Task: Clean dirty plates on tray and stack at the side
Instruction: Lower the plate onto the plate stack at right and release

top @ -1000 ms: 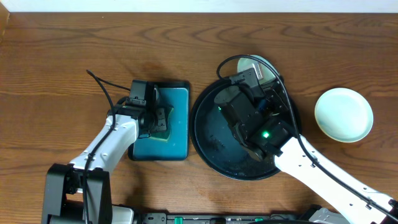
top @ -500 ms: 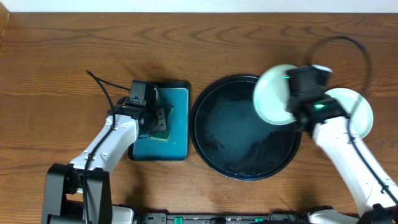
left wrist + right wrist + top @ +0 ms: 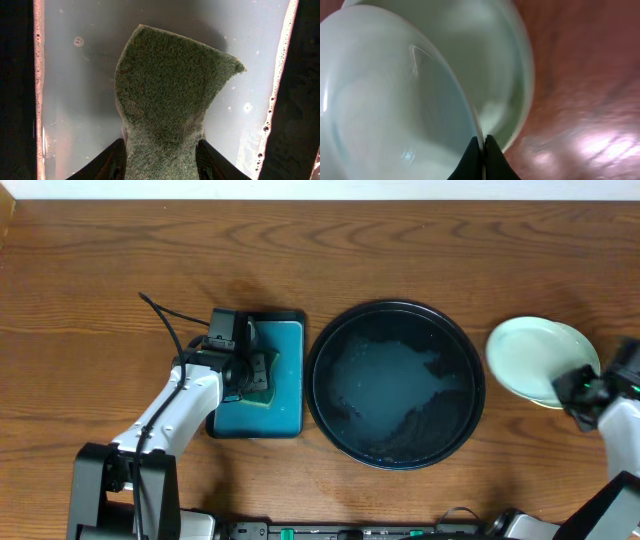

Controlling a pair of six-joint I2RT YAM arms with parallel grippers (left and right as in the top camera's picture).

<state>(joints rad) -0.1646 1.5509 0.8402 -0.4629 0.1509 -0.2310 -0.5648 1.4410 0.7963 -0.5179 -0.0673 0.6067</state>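
The large round black tray (image 3: 330, 340) sits mid-table, wet, with no plate on it. My right gripper (image 3: 582, 387) is shut on the rim of a pale mint-white plate (image 3: 520, 358) and holds it tilted over a second mint-white plate (image 3: 582, 340) on the table to the tray's right. In the right wrist view the jaws (image 3: 482, 147) pinch the held plate's (image 3: 395, 100) rim, with the lower plate (image 3: 512, 60) behind it. No yellow plate shows clearly. My left gripper (image 3: 256, 376) is shut on a green sponge (image 3: 170, 95).
A small rectangular black tray with a teal lining (image 3: 285, 410) lies left of the round tray, and the sponge rests in its soapy water (image 3: 75, 75). Bare wooden table (image 3: 100, 280) lies all around. The table's right edge is close to the plates.
My right arm has carried the mint-white plate off the black tray to the right, over the plate at the side. The left arm and sponge have not moved.
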